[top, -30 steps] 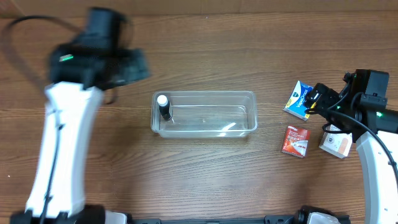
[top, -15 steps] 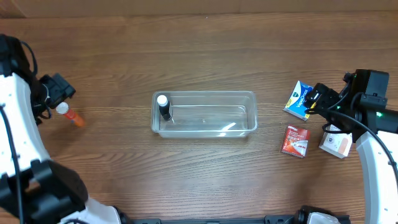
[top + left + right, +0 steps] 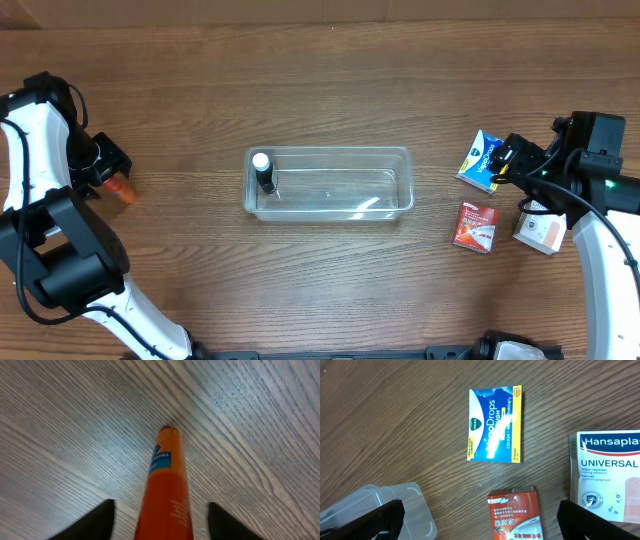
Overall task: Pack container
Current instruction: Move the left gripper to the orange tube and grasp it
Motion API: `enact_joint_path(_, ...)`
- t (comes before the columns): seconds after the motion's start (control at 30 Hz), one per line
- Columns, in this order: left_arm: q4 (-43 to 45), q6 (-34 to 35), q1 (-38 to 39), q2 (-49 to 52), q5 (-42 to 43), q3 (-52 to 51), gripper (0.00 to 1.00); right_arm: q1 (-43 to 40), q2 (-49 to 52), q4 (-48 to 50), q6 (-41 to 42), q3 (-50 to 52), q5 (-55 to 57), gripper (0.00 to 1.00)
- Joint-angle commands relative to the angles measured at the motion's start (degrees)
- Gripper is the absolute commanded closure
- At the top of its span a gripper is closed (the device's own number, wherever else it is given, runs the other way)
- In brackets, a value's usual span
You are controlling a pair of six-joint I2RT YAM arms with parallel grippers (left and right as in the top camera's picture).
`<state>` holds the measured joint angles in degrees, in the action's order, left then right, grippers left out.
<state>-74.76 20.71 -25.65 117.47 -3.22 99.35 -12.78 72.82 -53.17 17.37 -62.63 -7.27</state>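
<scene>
Clear plastic container (image 3: 330,183) sits mid-table on the wooden table (image 3: 330,290), long side across the overhead view. Packing looks barely started: only one item is inside, a small dark bottle (image 3: 263,172) with a white cap, upright at the container's left end, and the rest of the tub is bare. Four things are outside it. An orange tube (image 3: 167,490) stands upright on the wood well to the left. A blue and yellow cough-drop box (image 3: 496,424), a red box (image 3: 516,512) and a white plaster box (image 3: 607,475) are grouped to the right, near each other but apart. Left gripper (image 3: 105,165) is low over the orange tube with its jaws spread. In the wrist view the fingers (image 3: 95,522) stand either side of the tube with wood showing between, so no grip yet, likely lining up a pick. Right gripper (image 3: 508,160) hangs above the cough-drop box with its jaws wide apart, holding nothing and touching nothing.
</scene>
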Motion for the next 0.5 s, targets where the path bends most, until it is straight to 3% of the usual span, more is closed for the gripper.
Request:
enact_joint_path(0.0, 0.26, -0.76, -0.59, 0.37, 0.04, -0.20, 0.57, -0.11, -0.13, 0.13, 0.24, -1.62, -0.37, 0.00)
enact_joint_path(0.17, 0.28, -1.44, -0.59, 0.15, -0.02, -0.20, 0.80, -0.11, -0.13, 0.13, 0.24, -1.62, -0.35, 0.00)
enact_joint_path(0.3, -0.20, -1.44, -0.28, -1.92, 0.07, -0.17, 0.92, -0.11, -0.13, 0.13, 0.24, -1.62, -0.37, 0.00)
enact_joint_path(0.47, -1.36, -1.49, 3.04, -11.54, 1.09, -0.17, 0.95, -0.11, -0.13, 0.15, 0.24, -1.62, -0.35, 0.00)
